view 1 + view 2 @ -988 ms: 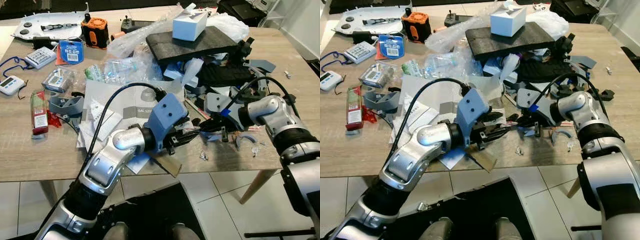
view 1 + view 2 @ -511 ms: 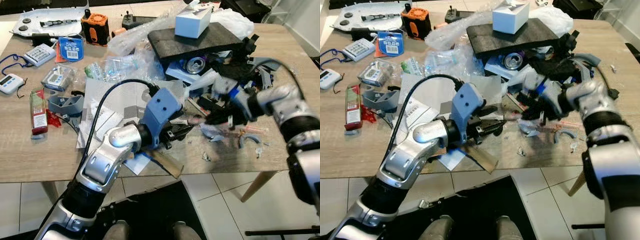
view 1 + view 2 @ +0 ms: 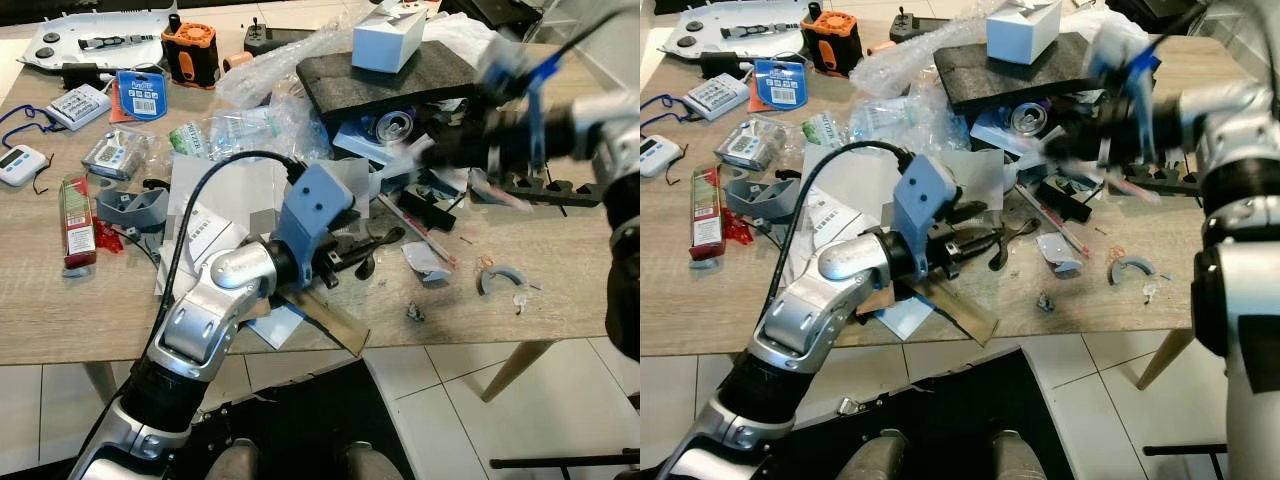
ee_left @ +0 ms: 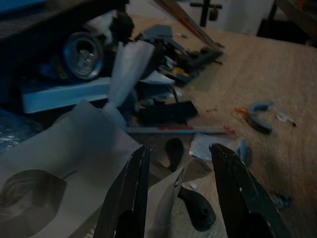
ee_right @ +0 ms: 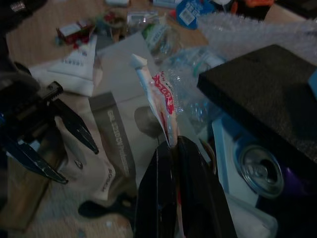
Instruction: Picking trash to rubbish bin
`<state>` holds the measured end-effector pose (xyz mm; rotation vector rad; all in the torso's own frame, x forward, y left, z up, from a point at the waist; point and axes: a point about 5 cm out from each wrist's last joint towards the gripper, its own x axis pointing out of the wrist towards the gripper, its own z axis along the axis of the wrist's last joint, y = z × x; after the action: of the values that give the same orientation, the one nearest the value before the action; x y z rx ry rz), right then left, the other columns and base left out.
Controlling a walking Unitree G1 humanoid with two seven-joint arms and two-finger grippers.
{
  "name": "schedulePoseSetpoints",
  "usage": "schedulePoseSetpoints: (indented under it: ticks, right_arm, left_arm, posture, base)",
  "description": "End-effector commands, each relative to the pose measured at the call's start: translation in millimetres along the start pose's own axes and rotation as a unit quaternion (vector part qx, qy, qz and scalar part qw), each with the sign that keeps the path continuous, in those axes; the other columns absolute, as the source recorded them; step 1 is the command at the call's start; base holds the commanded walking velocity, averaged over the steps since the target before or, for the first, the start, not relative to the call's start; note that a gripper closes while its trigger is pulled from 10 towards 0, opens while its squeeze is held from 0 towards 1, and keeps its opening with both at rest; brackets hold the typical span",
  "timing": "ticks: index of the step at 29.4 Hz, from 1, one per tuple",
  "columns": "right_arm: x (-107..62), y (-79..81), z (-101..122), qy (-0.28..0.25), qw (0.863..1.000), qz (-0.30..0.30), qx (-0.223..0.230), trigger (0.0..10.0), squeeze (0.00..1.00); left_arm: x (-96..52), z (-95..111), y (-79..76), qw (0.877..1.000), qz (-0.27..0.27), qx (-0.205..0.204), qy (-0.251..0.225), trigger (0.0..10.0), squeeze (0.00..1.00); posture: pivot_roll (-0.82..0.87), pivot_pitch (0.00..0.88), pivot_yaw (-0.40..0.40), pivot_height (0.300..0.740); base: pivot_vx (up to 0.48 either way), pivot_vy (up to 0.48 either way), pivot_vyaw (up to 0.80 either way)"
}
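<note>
Pinching wrapper (image 5: 159,99) between right jaws (raised).

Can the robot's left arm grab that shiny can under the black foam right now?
Probably not easily. The can lies tucked under the black foam slab, with a white wrapper between it and the open left gripper.

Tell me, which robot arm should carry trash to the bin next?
The right one, probably. The right gripper is already shut on a red-and-white wrapper, lifted above the table. The left gripper is open over the papers, holding nothing.
</note>
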<state>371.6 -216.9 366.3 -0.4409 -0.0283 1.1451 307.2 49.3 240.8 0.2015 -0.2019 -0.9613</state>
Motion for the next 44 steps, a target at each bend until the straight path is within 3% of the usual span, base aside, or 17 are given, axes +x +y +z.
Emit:
schedulePoseSetpoints:
  ticks: [1, 4, 6, 11, 12, 15, 17, 18, 20, 21, 22, 24, 25, 31, 34, 37, 44]
  right_arm:
    - [-12.2, -4.9, 12, -0.094, 0.994, -0.040, 0.036, 0.0, 0.00]
    - [-12.2, -4.9, 12, -0.094, 0.994, -0.040, 0.036, 0.0, 0.00]
    - [-25.3, -9.7, 35, -0.191, 0.976, -0.068, 0.076, 0.0, 0.00]
    - [-30.5, -15.9, 51, -0.276, 0.945, -0.111, 0.132, 0.0, 0.00]
    - [-28.5, -18.4, 53, -0.296, 0.934, -0.136, 0.148, 0.0, 0.00]
    - [-21.6, -18.7, 50, -0.298, 0.929, -0.171, 0.138, 0.0, 0.00]
    - [4.5, -5.1, 45, -0.316, 0.917, -0.215, 0.113, 0.0, 0.00]
    - [4.5, -5.1, 45, -0.316, 0.917, -0.215, 0.113, 0.0, 0.00]
    - [18.8, 7.6, 44, -0.349, 0.902, -0.219, 0.127, 0.0, 0.00]
    - [29.9, 18.8, 42, -0.381, 0.883, -0.221, 0.162, 0.0, 0.00]
    - [29.9, 18.8, 42, -0.381, 0.883, -0.221, 0.162, 0.0, 0.00]
    - [44.1, 36.8, 30, -0.427, 0.833, -0.246, 0.250, 0.0, 0.00]
    - [45.0, 42.7, 23, -0.425, 0.820, -0.282, 0.258, 0.0, 0.00]
    - [40.4, 51.7, 21, -0.415, 0.814, -0.341, 0.222, 0.0, 0.00]
    - [37.4, 67.3, 23, -0.394, 0.823, -0.381, 0.152, 0.0, 0.00]
    - [38.9, 76.4, 20, -0.375, 0.828, -0.393, 0.136, 0.0, 0.00]
    - [45.8, 110.5, -16, -0.252, 0.857, -0.404, 0.197, 0.0, 0.00]
  left_arm:
    - [-5.5, 4, -1.3, 0.999, 0.015, -0.027, -0.013, 10.0, 0.00]
    - [-5.5, 4, -1.3, 0.999, 0.015, -0.027, -0.013, 10.0, 0.00]
    - [-14.7, 6, 1.9, 0.998, 0.035, -0.046, -0.019, 10.0, 0.00]
    - [-20.6, 5, 7.7, 0.995, 0.075, -0.058, -0.022, 10.0, 0.00]
    - [-21.9, 5, 13.2, 0.992, 0.109, -0.054, -0.023, 10.0, 0.00]
    - [-23.3, 6, 21.6, 0.985, 0.159, -0.055, -0.027, 10.0, 0.00]
    - [-28.5, 9, 36.6, 0.967, 0.248, -0.041, -0.030, 10.0, 0.00]
    - [-28.5, 9, 36.6, 0.967, 0.248, -0.041, -0.030, 10.0, 0.00]
    - [-31.8, 10, 41.5, 0.959, 0.280, -0.041, -0.034, 10.0, 0.00]
    - [-34.6, 11, 44.3, 0.953, 0.300, -0.039, -0.035, 10.0, 0.00]
    - [-34.6, 11, 44.3, 0.953, 0.300, -0.039, -0.035, 10.0, 0.00]
    - [-40.1, 12, 46.0, 0.945, 0.324, -0.035, -0.033, 10.0, 0.00]
    - [-42.2, 12, 46.1, 0.942, 0.332, -0.030, -0.030, 10.0, 0.00]
    - [-45.4, 12, 46.2, 0.937, 0.348, -0.029, -0.031, 10.0, 0.00]
    - [-46.6, 10, 45.5, 0.932, 0.359, -0.031, -0.027, 10.0, 0.00]
    - [-46.0, 9, 44.4, 0.933, 0.359, -0.029, -0.023, 10.0, 0.00]
    - [-44.1, 3, 40.5, 0.934, 0.357, -0.023, -0.001, 10.0, 0.00]
  posture:
    - [0.05, 0.230, -0.049, 0.740]
    - [0.05, 0.230, -0.049, 0.740]
    - [0.05, 0.223, -0.035, 0.740]
    - [0.04, 0.223, -0.021, 0.740]
    - [0.03, 0.224, -0.017, 0.740]
    - [0.03, 0.225, -0.010, 0.740]
    - [0.03, 0.226, -0.007, 0.740]
    - [0.03, 0.226, -0.007, 0.740]
    - [0.03, 0.226, -0.007, 0.740]
    - [0.03, 0.226, -0.007, 0.740]
    - [0.03, 0.226, -0.007, 0.740]
    - [0.03, 0.226, -0.007, 0.740]
    - [0.03, 0.226, -0.007, 0.740]
    - [0.04, 0.228, 0.005, 0.740]
    - [0.04, 0.228, 0.011, 0.740]
    - [0.04, 0.228, 0.011, 0.740]
    - [0.03, 0.229, 0.018, 0.740]
  base:
    - [0.000, 0.000, 0.00]
    - [0.000, 0.000, 0.00]
    - [0.000, 0.000, 0.00]
    - [0.000, 0.000, 0.00]
    - [0.000, 0.000, 0.00]
    - [0.000, 0.000, 0.00]
    - [0.000, 0.000, 0.00]
    - [0.000, 0.000, 0.00]
    - [0.000, 0.000, 0.00]
    - [0.000, 0.000, 0.00]
    - [0.000, 0.000, 0.00]
    - [0.000, 0.000, 0.00]
    - [0.000, 0.000, 0.00]
    - [0.000, 0.000, 0.00]
    - [0.000, 0.000, 0.00]
    - [0.000, 0.000, 0.00]
    - [0.000, 0.000, 0.00]
